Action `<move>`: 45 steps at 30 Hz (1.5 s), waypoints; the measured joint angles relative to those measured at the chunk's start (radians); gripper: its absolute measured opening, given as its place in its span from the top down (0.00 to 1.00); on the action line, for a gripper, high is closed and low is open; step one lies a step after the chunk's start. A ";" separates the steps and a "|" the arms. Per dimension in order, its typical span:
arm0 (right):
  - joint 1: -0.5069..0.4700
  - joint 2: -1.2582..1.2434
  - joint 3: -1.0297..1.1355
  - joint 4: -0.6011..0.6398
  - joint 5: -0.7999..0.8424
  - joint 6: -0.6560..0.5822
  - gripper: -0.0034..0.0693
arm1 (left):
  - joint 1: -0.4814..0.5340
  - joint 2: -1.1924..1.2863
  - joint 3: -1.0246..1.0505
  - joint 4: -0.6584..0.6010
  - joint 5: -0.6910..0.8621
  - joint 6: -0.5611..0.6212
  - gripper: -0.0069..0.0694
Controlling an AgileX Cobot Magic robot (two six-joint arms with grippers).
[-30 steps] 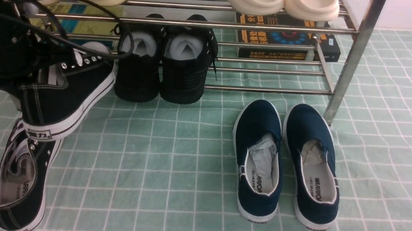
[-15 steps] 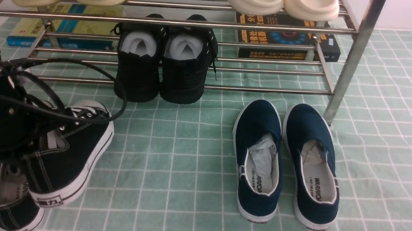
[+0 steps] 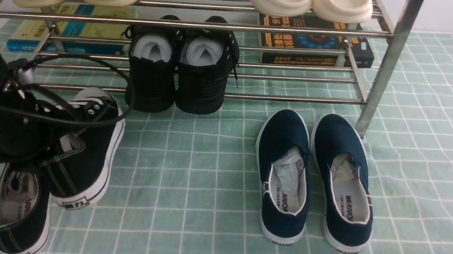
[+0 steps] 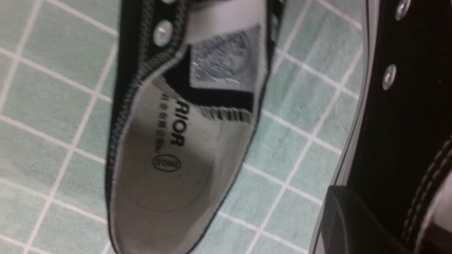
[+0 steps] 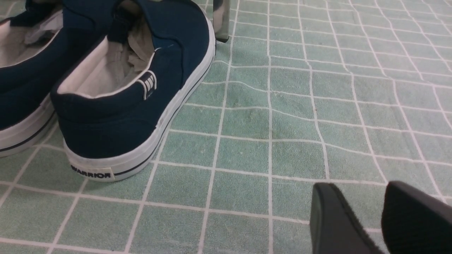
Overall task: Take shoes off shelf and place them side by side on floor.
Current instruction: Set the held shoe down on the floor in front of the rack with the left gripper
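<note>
Much of the left side is masked. The black left arm (image 3: 1, 103) covers part of the left gripper (image 3: 51, 148), so its fingertips are hard to make out in the front view. The left wrist view shows only one dark finger (image 4: 348, 222), pressed against the canvas side of the tilted sneaker (image 3: 87, 149) — the jaws are clamped on that shoe at its collar. Its heel sits low by the floor (image 3: 191, 180) and its toe cap points up toward the shelf (image 3: 257, 27); whether the sole touches down is unclear. The other sneaker (image 3: 19, 208) lies flat on the floor just beside it, its front half hidden by the arm and its heel reaching the frame's bottom edge. The arm comes in from the left, angled downward. The right gripper (image 5: 362, 192) — seen only in its own wrist view — hovers low over the floor, fingers apart, near the navy slip-ons (image 5: 116, 88).
</note>
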 joint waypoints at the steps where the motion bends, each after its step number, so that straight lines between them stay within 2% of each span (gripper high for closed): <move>1: 0.000 0.000 0.000 0.000 0.000 0.000 0.63 | 0.000 0.000 0.000 0.015 -0.003 -0.021 0.88; 6: 0.000 0.000 0.000 0.000 0.000 0.000 0.63 | 0.000 0.000 0.000 0.044 -0.025 -0.071 0.88; 17: 0.000 0.000 0.000 0.000 0.000 0.000 0.63 | 0.000 0.001 0.002 0.037 -0.032 -0.071 0.87; 23: 0.000 0.000 0.000 0.000 0.000 0.000 0.63 | 0.000 0.043 0.002 0.030 -0.033 0.006 0.87; 31: 0.000 0.000 0.000 0.000 0.000 0.000 0.62 | 0.000 0.083 0.003 0.020 -0.035 0.044 0.87; 45: 0.000 0.000 0.000 0.000 0.000 0.000 0.62 | 0.000 0.083 0.003 0.008 -0.026 0.226 0.87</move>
